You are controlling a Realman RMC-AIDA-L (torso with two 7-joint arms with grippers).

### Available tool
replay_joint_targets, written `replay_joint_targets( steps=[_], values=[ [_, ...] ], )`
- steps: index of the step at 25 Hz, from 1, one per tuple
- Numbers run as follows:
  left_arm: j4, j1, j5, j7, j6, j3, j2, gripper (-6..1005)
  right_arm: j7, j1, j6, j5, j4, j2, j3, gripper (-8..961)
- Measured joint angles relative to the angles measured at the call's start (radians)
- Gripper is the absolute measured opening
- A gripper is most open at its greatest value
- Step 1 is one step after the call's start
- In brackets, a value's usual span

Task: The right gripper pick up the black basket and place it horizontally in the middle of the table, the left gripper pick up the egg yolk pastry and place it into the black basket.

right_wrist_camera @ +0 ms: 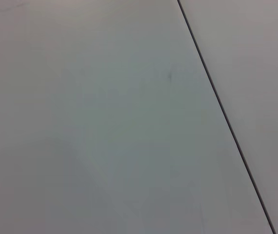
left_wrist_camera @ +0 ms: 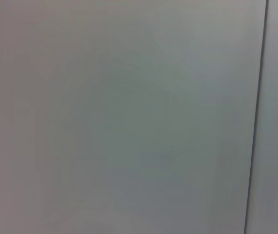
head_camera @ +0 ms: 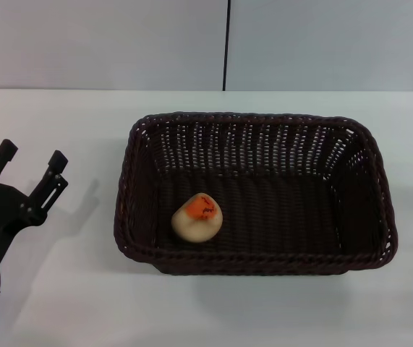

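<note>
Head view: the large rectangular dark brown-black woven wicker basket (head_camera: 253, 194), with braided rim and slatted sloping sides, sits flat on the plain white counter (head_camera: 61, 289), long side running left to right, near the middle and slightly toward the robot's right. The small round cream-beige egg yolk pastry (head_camera: 198, 217), with an orange-red glazed patch on top, lies on the basket floor in the near left part, close to the front wall but not visibly touching it.

The all-black left gripper (head_camera: 30, 167) is over the counter at the robot's left, well apart from the basket. Its two knobbed fingers (head_camera: 56, 160) stand spread wide with nothing between them. A shadow falls on the counter between it and the basket.

The right gripper does not appear in any view.

Behind the counter stands a pale grey wall (head_camera: 105, 43) with a thin dark vertical seam (head_camera: 226, 43). The left wrist view shows only a pale grey panel (left_wrist_camera: 129, 117) with a dark line near one edge; the right wrist view shows a similar grey panel (right_wrist_camera: 90, 122) crossed by a slanting dark line.

No brand, label or legible writing is visible on any item. Nothing obstructs the basket or the pastry.
</note>
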Motion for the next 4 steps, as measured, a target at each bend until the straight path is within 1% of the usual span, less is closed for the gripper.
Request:
replay_joint_targets(
  steps=[4],
  values=[
    [-0.004, 0.004, 0.0, 0.001, 0.006, -0.008, 0.0, 846, -0.001, -0.001, -0.005, 0.0, 0.006, 0.001, 0.0, 733]
  ],
)
